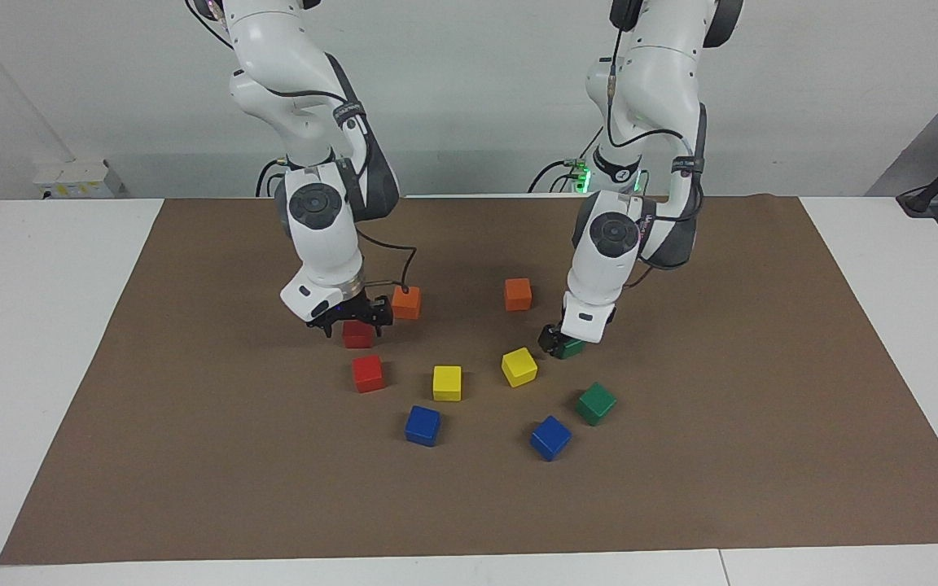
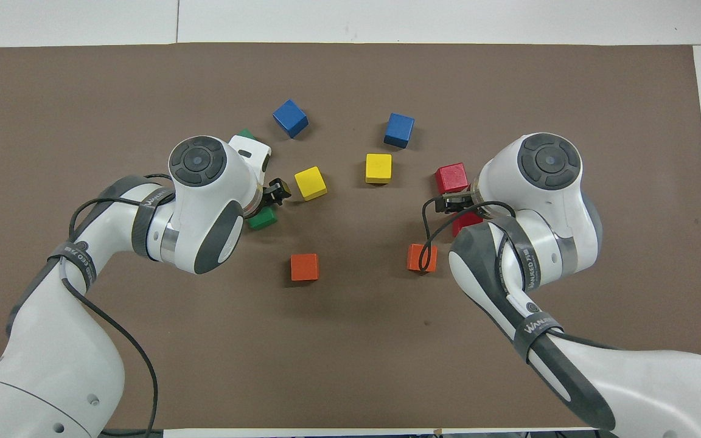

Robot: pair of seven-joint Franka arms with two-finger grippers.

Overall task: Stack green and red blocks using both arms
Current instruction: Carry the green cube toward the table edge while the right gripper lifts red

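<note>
Low over a red block (image 1: 357,336) on the brown mat hangs my right gripper (image 1: 352,327), open, a finger on each side of the block. A second red block (image 1: 368,373) lies just farther from the robots. My left gripper (image 1: 560,343) is open and down at a green block (image 1: 573,349), its hand hiding much of that block. The other green block (image 1: 596,403) sits farther out. From overhead, the right gripper (image 2: 457,204) covers most of its red block (image 2: 465,222), and the left gripper (image 2: 268,204) stands over the near green block (image 2: 262,218).
Two orange blocks (image 1: 406,302) (image 1: 518,294) lie nearest the robots, the first right beside my right gripper. Two yellow blocks (image 1: 447,382) (image 1: 519,366) sit mid-mat, one close to my left gripper. Two blue blocks (image 1: 422,425) (image 1: 550,437) lie farthest out. The brown mat (image 1: 762,456) spreads wide around them.
</note>
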